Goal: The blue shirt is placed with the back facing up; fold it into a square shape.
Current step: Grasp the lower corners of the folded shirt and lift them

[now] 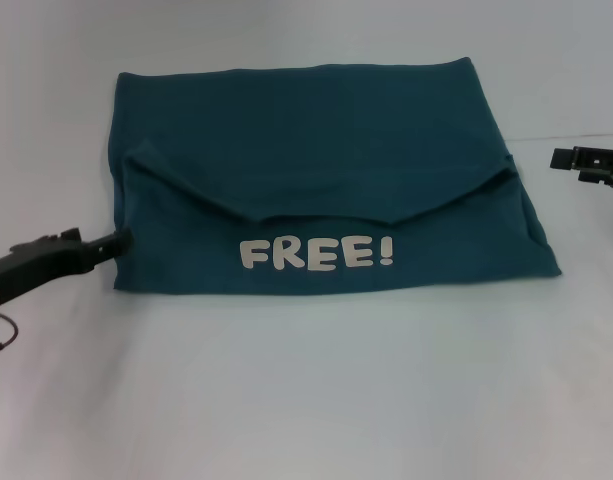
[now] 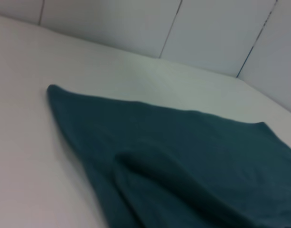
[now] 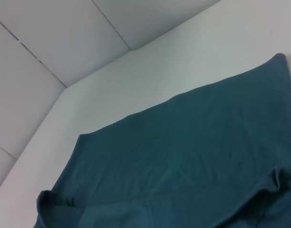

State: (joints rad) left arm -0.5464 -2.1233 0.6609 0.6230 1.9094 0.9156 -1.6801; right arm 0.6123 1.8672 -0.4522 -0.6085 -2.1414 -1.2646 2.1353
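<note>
White counter (image 1: 306, 400) carries the folded blue shirt (image 1: 316, 150). Left gripper (image 1: 121, 240) touches its left edge, right gripper (image 1: 561, 158) sits apart and partly cropped. Whether either one's fingers are apart cannot be told.

Blue shirt (image 1: 316, 150): dark teal-blue, plain, with white "FREE!" lettering (image 1: 316, 253). Table (image 1: 306, 400): pale white. Left gripper (image 1: 121, 240) and right gripper (image 1: 566, 158): black.

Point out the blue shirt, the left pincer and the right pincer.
blue shirt (image 1: 316, 130): head view, plain upper panel.
left pincer (image 1: 114, 242): head view, tip at shirt's edge.
right pincer (image 1: 568, 157): head view, tip.
</note>
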